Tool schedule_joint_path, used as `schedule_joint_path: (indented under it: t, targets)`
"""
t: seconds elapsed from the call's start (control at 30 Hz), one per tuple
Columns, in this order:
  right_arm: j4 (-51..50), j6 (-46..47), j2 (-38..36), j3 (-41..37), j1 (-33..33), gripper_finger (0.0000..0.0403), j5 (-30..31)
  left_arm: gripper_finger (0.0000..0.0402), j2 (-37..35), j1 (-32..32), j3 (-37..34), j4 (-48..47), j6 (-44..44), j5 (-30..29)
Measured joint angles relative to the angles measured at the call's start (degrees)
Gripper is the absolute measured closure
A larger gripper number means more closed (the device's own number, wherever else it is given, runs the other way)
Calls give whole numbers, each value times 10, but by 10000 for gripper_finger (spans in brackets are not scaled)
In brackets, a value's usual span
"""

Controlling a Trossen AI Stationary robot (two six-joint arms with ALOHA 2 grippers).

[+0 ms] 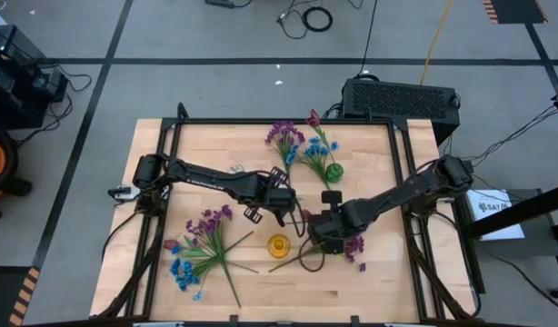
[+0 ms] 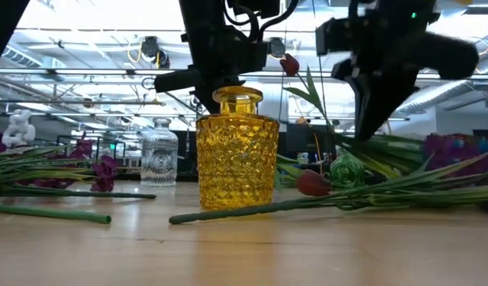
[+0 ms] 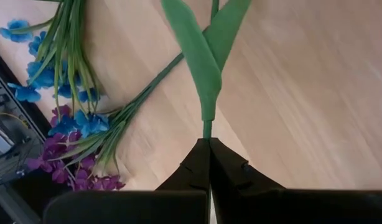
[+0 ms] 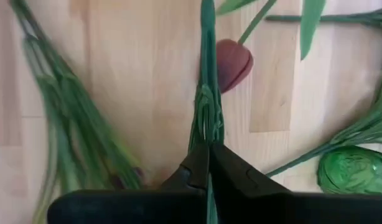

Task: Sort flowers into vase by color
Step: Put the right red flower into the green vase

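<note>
A yellow glass vase [image 1: 277, 243] stands near the table's middle. Just beyond it my left gripper [image 1: 281, 207] is shut on a green leafy flower stem [image 3: 206, 127]; its blossom shows near my right gripper. To the vase's right my right gripper [image 1: 317, 234] is shut on a green flower sprig [image 4: 208, 121], with purple blossoms [image 1: 356, 250] on the table beside it. The dark red tulip [image 2: 311, 183] by the vase is the blossom of the stem in my left gripper. Another red tulip [image 2: 289, 63] stands high, its stem running down toward a round green vase [image 2: 345, 169]. My left gripper pinches the thin stem [image 3: 206, 127] between its two fingers, just below where two long leaves [image 3: 206, 56] spread. The fingers slant steeply down and the stem runs on ahead of them. The stem's far end is the dark red blossom by the vase. My right gripper pinches a bundle of thin green strands [image 4: 208, 121] between its two fingers, where they join one thicker stem. The fingers come from above, slanting down, in line with the stem. The stem runs on ahead over the wood, past the tulip my left gripper holds.
Purple and blue flowers [image 1: 202, 245] lie at the near left, more [image 1: 297, 143] at the far middle beside the green vase [image 1: 333, 171]. A clear glass vase [image 2: 159, 152] stands farther back. Black rails [image 1: 261, 121] frame the table.
</note>
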Motion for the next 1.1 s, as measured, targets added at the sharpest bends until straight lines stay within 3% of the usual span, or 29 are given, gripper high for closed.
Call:
schedule_joint_path:
  t: [0.27, 0.7, 0.87, 1.1]
  targets:
    - [-10, 36, -3, 6, 23, 401, -11, 400, 0, 0, 11, -7, -21, -33]
    - [1, 72, -3, 6, 48, 353, -22, 400, 0, -19, 110, -72, -71, -36]
    - [-15, 75, -13, 6, 57, 349, 28, 400, 0, -23, 145, -96, -91, -47]
    - [-38, 77, -87, 6, 87, 349, 128, 400, 0, -19, 205, -155, -137, -51]
